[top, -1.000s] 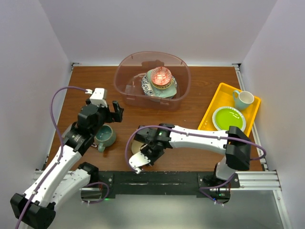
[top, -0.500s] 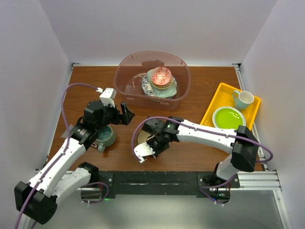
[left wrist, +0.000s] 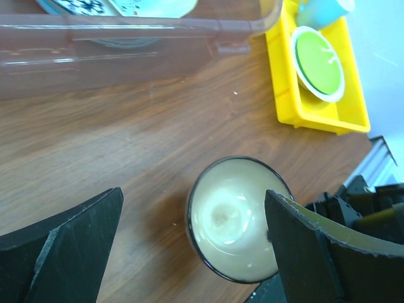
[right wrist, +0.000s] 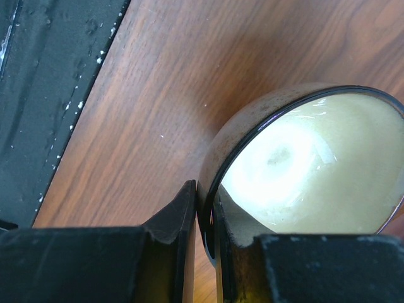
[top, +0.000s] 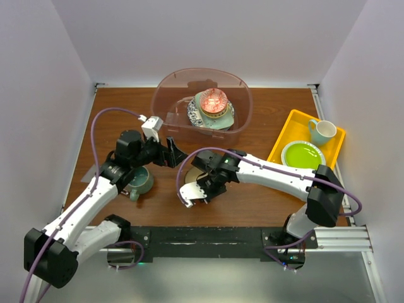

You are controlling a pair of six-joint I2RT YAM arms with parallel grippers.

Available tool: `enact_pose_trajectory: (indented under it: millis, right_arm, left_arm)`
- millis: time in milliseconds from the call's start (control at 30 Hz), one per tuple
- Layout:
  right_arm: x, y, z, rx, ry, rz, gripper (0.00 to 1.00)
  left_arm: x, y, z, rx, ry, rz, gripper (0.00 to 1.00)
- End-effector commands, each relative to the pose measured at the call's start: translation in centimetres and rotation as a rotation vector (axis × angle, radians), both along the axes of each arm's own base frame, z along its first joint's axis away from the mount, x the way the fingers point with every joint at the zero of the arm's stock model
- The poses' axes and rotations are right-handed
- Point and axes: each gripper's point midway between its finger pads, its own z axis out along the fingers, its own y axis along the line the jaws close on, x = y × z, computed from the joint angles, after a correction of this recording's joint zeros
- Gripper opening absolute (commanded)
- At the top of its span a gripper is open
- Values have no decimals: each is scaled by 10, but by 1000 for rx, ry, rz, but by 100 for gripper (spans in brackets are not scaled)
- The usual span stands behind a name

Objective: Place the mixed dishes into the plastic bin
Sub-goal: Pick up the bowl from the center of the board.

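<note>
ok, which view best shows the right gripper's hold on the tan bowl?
Right wrist: the tan bowl fills the right half of the frame, its rim pinched in the right gripper. Left wrist shows the bowl's cream inside from above, the grip barely. Top external: only a sliver beside the arm.

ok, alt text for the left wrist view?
A small round bowl with cream glaze and a dark rim fills the lower centre, seen from above against the brown wooden table and framed by the left arm's wide-open black fingers. Along the top edge is the translucent pinkish plastic bin; at upper right, a yellow rectangular tray holding a lime-green plate.
</note>
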Motion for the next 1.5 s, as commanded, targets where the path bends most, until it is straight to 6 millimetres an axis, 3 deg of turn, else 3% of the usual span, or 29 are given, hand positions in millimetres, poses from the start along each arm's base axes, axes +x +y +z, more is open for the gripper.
enact_pose_trajectory:
  millis: [0,300,533,667,733,800,833,900,1033,1233,1467]
  right_arm:
    - [9,16,34,148,-59,-2,0]
    - [13,14,38,157,-65,-19,0]
    - [17,12,40,164,-69,-32,0]
    - [18,12,40,166,-69,-33,0]
    - [18,12,40,166,-69,-35,0]
    - [18,12,39,167,-68,-36,0]
    - [18,12,40,168,-67,-35,0]
    - [18,13,38,168,-63,-35,0]
    - [17,13,36,164,-54,-33,0]
    - [17,14,35,167,-47,-41,4]
    - [15,14,30,164,-34,-48,29]
  left_arm:
    - [-5,-18,7,-86,11,-91,100]
    - [-15,-35,-26,-104,144,-197,100]
    - [-24,-49,-66,-3,280,-241,95]
    - [-32,-61,-91,95,345,-273,83]
    - [-33,-61,-98,123,363,-268,67]
    - [-30,-61,-101,149,362,-254,56]
    - [-30,-59,-102,160,368,-249,44]
    - [-30,-58,-103,176,370,-245,33]
    - [-31,-57,-102,189,369,-249,0]
    - [-29,-54,-91,189,327,-236,0]
    - [-20,-46,-70,181,256,-179,0]
